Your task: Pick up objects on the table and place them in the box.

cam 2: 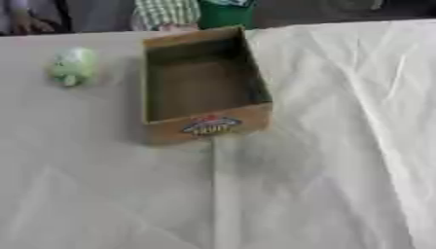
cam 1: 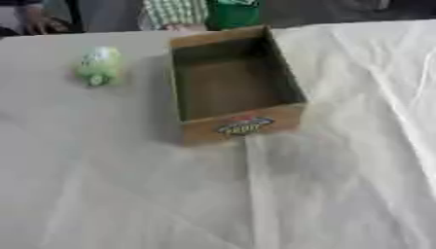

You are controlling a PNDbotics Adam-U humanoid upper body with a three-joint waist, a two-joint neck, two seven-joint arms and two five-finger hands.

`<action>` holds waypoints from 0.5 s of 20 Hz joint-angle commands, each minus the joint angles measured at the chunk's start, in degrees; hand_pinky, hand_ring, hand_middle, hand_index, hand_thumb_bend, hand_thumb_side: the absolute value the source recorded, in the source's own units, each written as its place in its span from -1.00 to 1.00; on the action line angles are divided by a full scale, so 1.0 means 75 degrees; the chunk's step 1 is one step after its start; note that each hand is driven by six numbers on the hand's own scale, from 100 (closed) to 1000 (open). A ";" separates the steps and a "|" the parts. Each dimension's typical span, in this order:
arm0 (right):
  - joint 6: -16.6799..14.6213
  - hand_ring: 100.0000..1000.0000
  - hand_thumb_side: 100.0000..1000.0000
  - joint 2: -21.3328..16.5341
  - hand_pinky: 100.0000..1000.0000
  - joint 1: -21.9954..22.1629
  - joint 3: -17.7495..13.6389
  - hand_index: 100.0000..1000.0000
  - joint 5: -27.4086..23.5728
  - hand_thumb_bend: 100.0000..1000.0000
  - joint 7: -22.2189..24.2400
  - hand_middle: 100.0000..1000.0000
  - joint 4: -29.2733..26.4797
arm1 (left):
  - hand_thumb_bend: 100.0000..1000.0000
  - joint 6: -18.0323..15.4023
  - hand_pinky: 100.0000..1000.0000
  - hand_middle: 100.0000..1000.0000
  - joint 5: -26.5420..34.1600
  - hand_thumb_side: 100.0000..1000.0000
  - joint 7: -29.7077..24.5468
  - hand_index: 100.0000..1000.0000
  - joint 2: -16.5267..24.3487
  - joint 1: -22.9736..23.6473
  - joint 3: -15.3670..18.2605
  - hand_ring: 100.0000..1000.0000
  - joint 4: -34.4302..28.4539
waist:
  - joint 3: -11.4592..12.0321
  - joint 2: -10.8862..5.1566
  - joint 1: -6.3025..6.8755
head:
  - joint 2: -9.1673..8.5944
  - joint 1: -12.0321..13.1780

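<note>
1. Nearest the camera, across the lower half of the frame, only the creased white cloth covering the table is seen; nothing rests on it there.
2. Neither hand of the robot is shown in either view, so whether their fingers are open, curled or holding anything cannot be told.
3. At the upper centre of the frame, the cardboard box is found standing upright with its open top toward the camera and a coloured label on its near wall. Its inside appears bare: no object is seen in it.
4. At the upper left, a small green and white object is seen lying on the cloth, near the box's left wall but apart from it.
5. The task is judged to be at its start: nothing has been placed, and the green object is still to be picked up and carried into the box.
</note>
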 commanded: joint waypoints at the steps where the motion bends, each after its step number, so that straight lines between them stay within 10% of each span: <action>1: -0.0011 0.53 0.42 -0.0295 0.65 -0.0087 -0.0046 0.85 -0.0062 -1.00 0.0042 0.62 -0.0106 | 0.49 -0.0164 0.39 0.59 -0.0290 0.93 -0.1018 1.00 0.0085 -0.0336 -0.0137 0.70 0.0313 | -0.0017 -0.0179 -0.0021 | -0.0126 -0.0006; 10: -0.0068 0.52 0.41 -0.0323 0.64 -0.0070 -0.0007 0.84 -0.0088 -1.00 0.0087 0.60 -0.0106 | 0.33 -0.0310 0.55 0.79 0.0035 0.50 -0.2196 1.00 -0.0234 -0.0879 -0.0700 0.88 0.1374 | -0.0052 -0.0158 -0.0005 | -0.0120 -0.0044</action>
